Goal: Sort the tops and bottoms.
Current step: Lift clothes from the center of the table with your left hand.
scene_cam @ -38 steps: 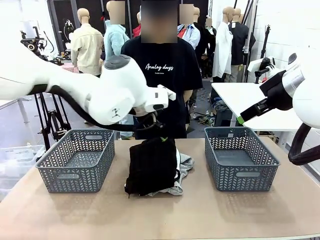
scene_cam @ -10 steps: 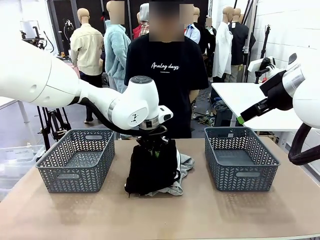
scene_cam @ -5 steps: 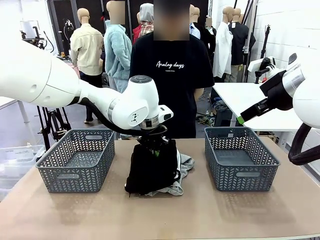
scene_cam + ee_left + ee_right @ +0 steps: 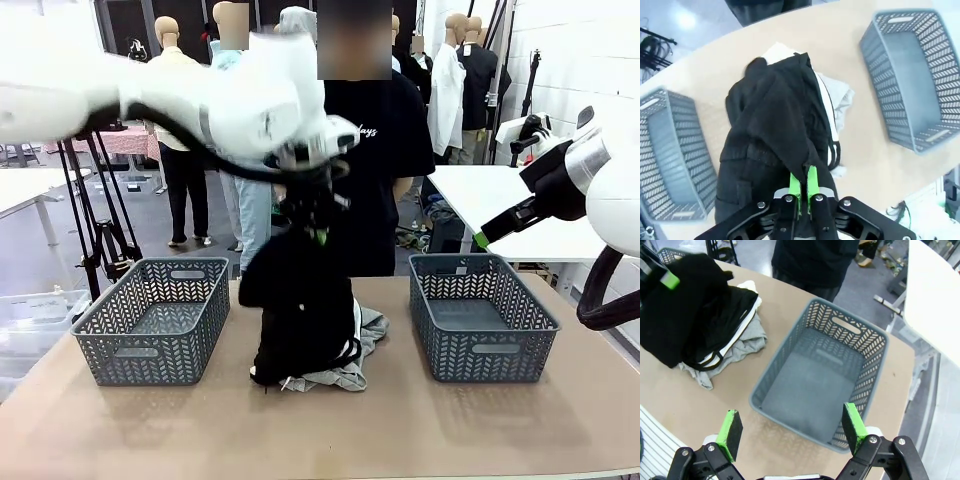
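Left jaws pinch the black garment (image 4: 300, 300), hoisted over the bench's middle, its lower end on another black one (image 4: 355, 376); right jaws gape, idle. Lifting step. Next: clear the pile, swing to a basket (image 4: 150, 350). Possibly trousers, hard to tell.

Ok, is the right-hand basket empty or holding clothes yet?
Empty. The right-hand basket shows a bare grey floor, no garment inside.

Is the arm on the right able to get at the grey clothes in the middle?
Probably yes, at the edge: the grey garment pokes out bare on the side facing the open right gripper, and nothing stands over it. The black garment, pinched by the left gripper, drapes over the rest.
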Controlling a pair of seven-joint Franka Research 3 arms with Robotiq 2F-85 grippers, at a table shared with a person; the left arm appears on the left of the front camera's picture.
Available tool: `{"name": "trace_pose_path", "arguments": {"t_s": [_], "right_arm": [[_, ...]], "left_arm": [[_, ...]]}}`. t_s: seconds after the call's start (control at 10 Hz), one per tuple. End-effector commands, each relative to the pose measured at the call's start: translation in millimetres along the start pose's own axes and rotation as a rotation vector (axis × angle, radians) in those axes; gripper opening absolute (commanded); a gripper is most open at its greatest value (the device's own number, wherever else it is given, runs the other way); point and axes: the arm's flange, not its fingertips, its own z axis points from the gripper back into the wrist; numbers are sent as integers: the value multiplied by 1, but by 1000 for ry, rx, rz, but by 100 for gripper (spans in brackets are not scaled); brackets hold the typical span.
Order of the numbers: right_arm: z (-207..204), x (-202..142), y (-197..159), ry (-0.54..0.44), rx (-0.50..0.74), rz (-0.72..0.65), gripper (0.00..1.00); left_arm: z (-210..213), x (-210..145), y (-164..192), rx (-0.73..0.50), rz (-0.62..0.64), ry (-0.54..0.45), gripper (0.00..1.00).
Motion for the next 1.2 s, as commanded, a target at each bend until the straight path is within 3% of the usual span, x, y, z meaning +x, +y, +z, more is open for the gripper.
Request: {"name": "trace_pose_path", "arguments": {"t_s": [0.0,0.2,0.4,0.8,1.1], "right_arm": [[0,0,0,1,7,2,100],[0,0,0,1,7,2,100],[0,0,0,1,7,2,100],[0,0,0,1,7,2,100],[0,0,0,1,7,2,100]], "left_arm": [[24,14,-8,-13,18,4,0],[78,16,-19,-20,-21,-98,0],[106,9,-23,37,-8,-164,0],[124,-7,-22,65,18,-196,0],[119,7,-20,43,-13,-167,0]]}}
